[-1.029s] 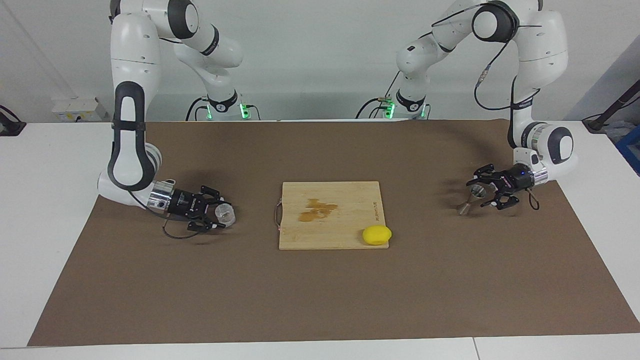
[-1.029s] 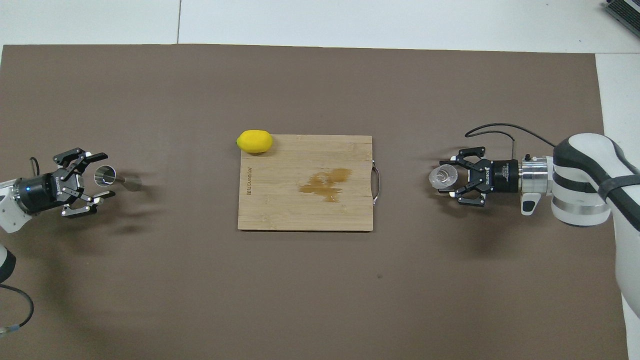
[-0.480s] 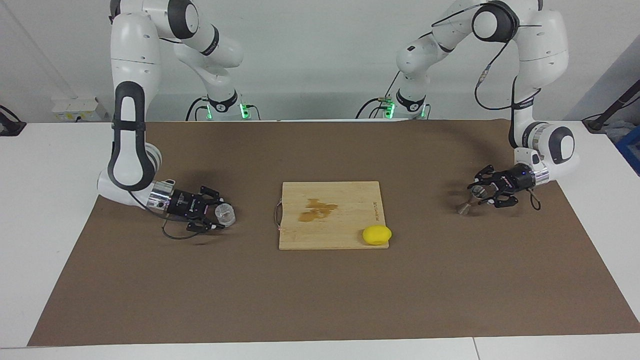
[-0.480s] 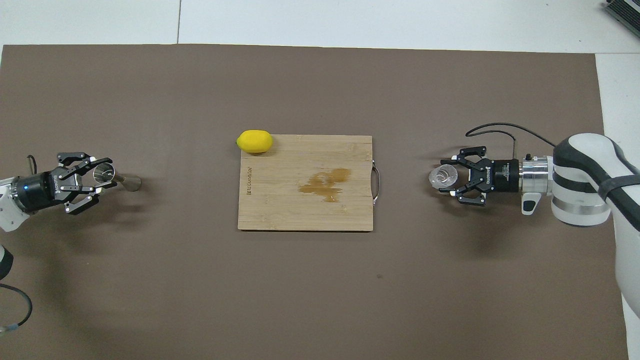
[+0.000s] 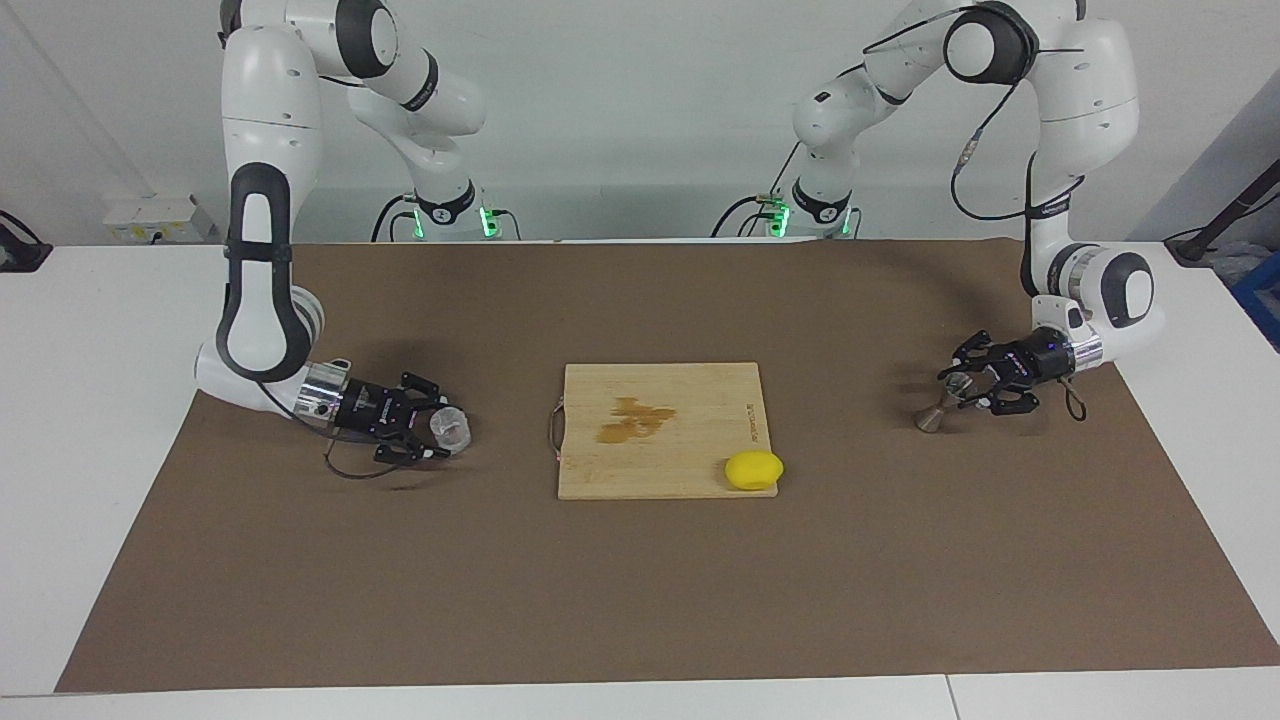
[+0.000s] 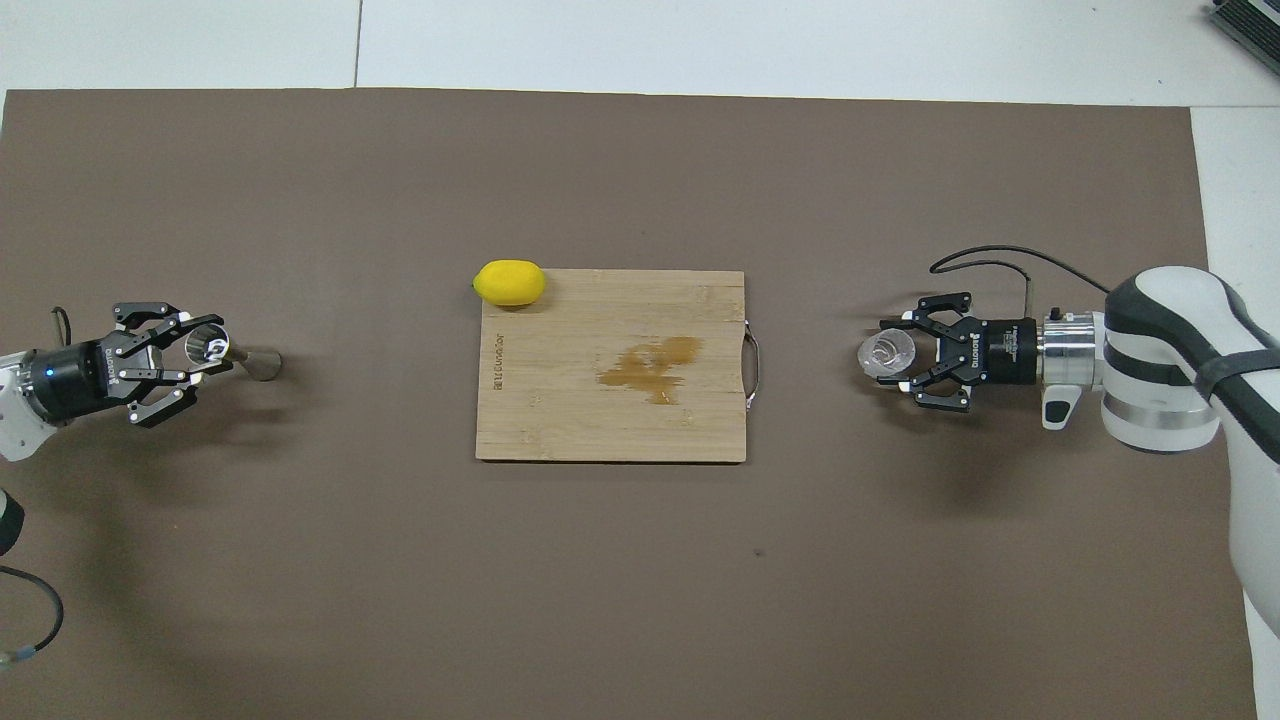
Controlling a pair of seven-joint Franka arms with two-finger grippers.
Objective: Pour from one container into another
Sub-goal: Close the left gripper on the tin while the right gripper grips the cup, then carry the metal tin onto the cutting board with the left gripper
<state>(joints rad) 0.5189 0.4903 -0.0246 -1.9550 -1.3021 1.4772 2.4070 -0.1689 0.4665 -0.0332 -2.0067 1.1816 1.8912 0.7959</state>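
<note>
Left gripper (image 5: 962,388) clenched on steel hourglass jigger (image 5: 945,396) at mat's 3 o'clock, facing view. Right gripper (image 5: 437,431) grasps small clear glass cup (image 5: 451,427) at 9 o'clock.

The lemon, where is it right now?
The lemon sits on the corner of the cutting board that is farthest from the robots and toward the left arm's end, partly overhanging the edge.
</note>
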